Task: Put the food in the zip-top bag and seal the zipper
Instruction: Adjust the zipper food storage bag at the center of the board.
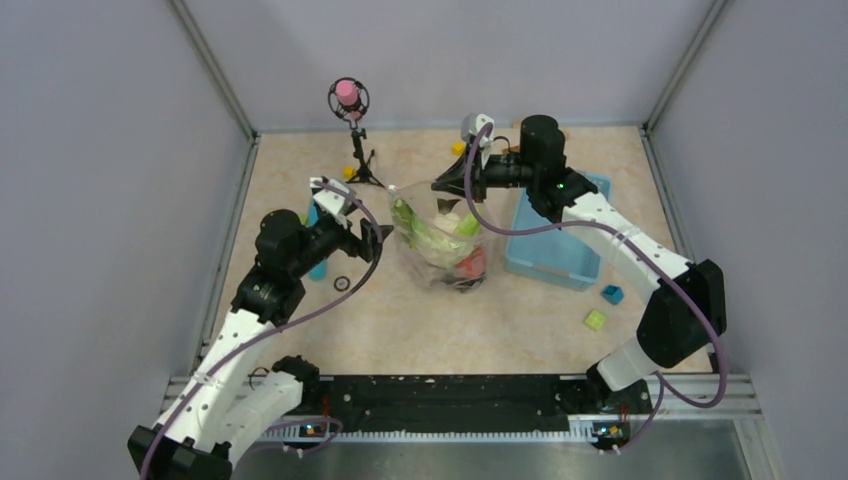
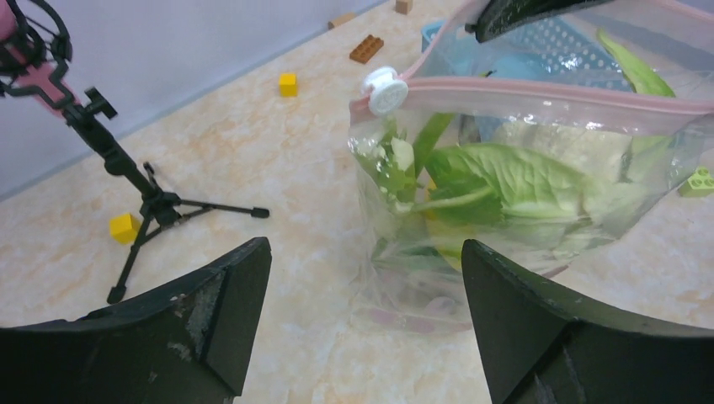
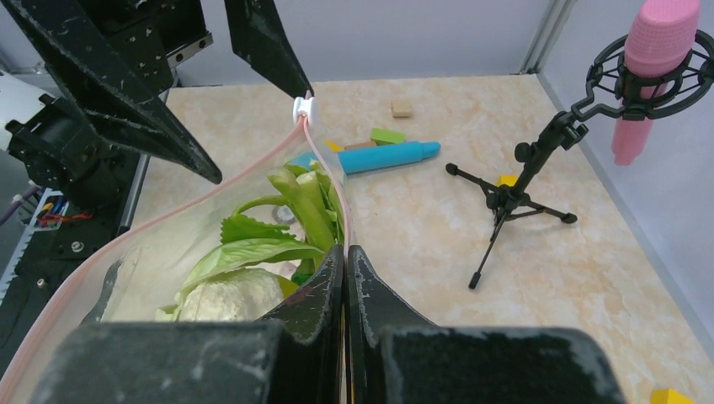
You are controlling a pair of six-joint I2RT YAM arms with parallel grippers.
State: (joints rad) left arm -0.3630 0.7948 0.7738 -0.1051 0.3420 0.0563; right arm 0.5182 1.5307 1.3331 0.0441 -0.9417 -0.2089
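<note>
The clear zip-top bag (image 1: 440, 240) stands at table centre, holding leafy greens (image 3: 253, 252), a cauliflower (image 3: 223, 299) and a red piece (image 1: 472, 265). Its pink zipper (image 3: 324, 168) gapes open, with a white slider (image 3: 303, 108) at the end nearest the left arm. My right gripper (image 3: 345, 252) is shut on the bag's rim at the far end and holds it up. My left gripper (image 2: 366, 252) is open and empty, beside the bag's left side. One of its fingertips (image 3: 299, 84) is close by the slider (image 2: 386, 90).
A light-blue basket (image 1: 555, 240) sits right of the bag, under the right arm. A pink microphone on a black tripod (image 1: 348, 95) stands at the back left. A blue tube (image 3: 387, 156) and small blocks (image 2: 288, 83) lie around. Green (image 1: 596, 320) and blue (image 1: 612, 294) blocks are front right.
</note>
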